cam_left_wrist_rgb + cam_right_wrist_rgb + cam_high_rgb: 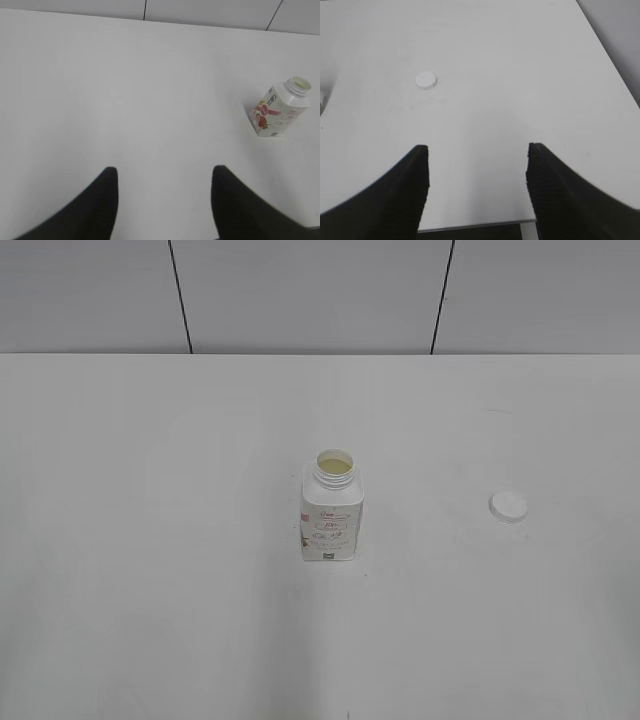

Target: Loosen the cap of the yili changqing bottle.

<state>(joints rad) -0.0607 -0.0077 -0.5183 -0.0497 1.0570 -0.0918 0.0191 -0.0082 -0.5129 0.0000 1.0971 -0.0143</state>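
Bottle and cap stand apart on the white desk (pixel 150 540). The yili changqing bottle (pixel 329 510) sits upright near the middle with its neck uncovered and pale contents showing inside. The cap (pixel 508 505) lies flat well off to its right, nothing between them. Bare surface runs all round both, back to the far edge where the desk meets the grey panelled wall (pixel 300 290). The left hand (pixel 164 172) hangs over empty desk with its jaws spread and nothing between them, the bottle far off to its right. The right hand (pixel 477 150) is likewise spread wide and empty, near the desk's front edge and right-hand border, with the cap ahead and to its left.
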